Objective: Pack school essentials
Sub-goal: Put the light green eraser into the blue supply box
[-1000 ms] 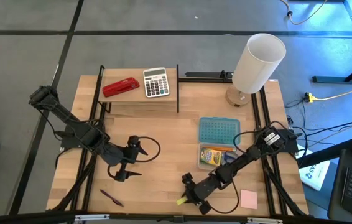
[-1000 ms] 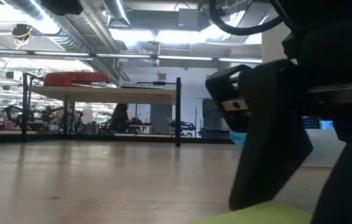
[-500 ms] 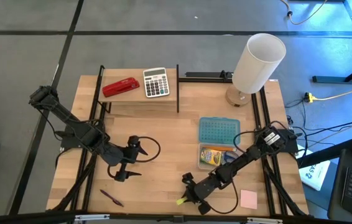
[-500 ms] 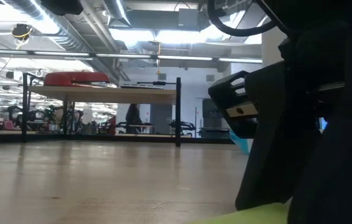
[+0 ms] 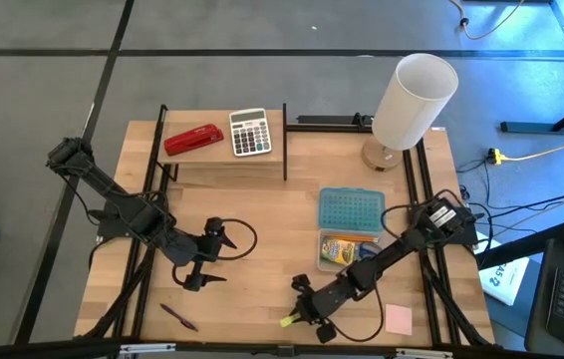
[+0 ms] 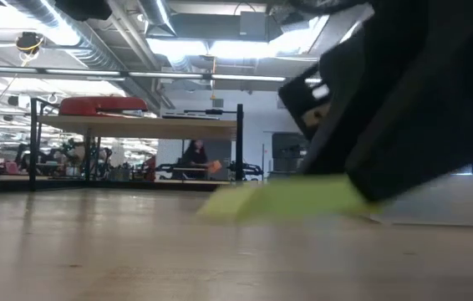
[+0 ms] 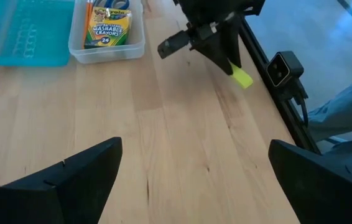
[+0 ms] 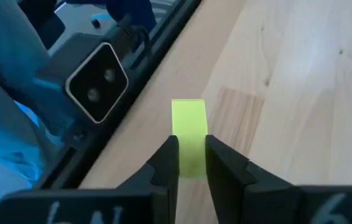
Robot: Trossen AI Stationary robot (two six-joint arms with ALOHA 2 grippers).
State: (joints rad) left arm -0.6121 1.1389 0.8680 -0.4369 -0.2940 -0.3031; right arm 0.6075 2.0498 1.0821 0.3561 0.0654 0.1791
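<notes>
Light wooden worktop (image 5: 262, 214) on grey tiled floor (image 5: 262, 90) with dark seams. White cylindrical lamp (image 5: 414, 100) at far right corner. Beyond: open room, bright ceiling strip lights (image 6: 220, 48), exposed silver ducts (image 6: 86, 50).

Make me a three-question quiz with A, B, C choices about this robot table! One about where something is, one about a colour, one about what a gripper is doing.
1. Where is the red stapler?
A. On the raised shelf beside the grey calculator
B. In the clear box
C. Under the lamp

2. What colour is the piece in the right gripper?
A. Pink
B. Yellow-green
C. Blue

3. What is the right gripper doing?
A. Standing wide open
B. Holding the scissors
C. Pinching the small yellow piece

Answers:
1 A: the high view shows both on the shelf at the table's far side.
2 B: the right wrist view shows it bright yellow-green.
3 C: both fingers press its sides.
</notes>
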